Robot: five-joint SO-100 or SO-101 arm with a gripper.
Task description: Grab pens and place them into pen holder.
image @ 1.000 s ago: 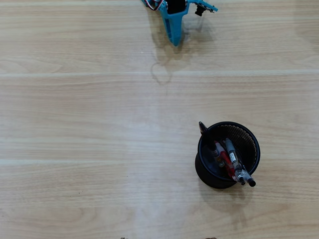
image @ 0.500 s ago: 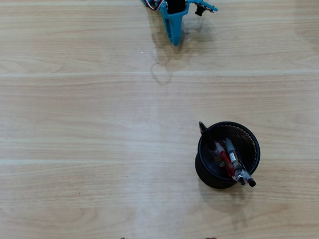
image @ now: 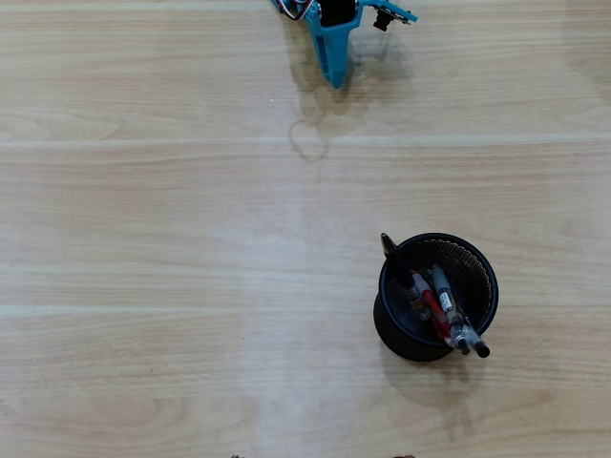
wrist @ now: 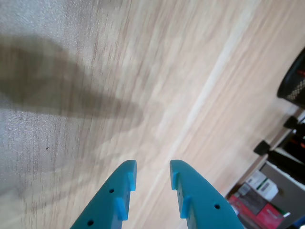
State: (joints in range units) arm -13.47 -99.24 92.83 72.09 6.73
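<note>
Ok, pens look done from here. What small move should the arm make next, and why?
Probably none beyond holding at rest: the pens all stand in the pen holder, no pen shows on the table, and the gripper is slightly open, empty, far from the holder.
</note>
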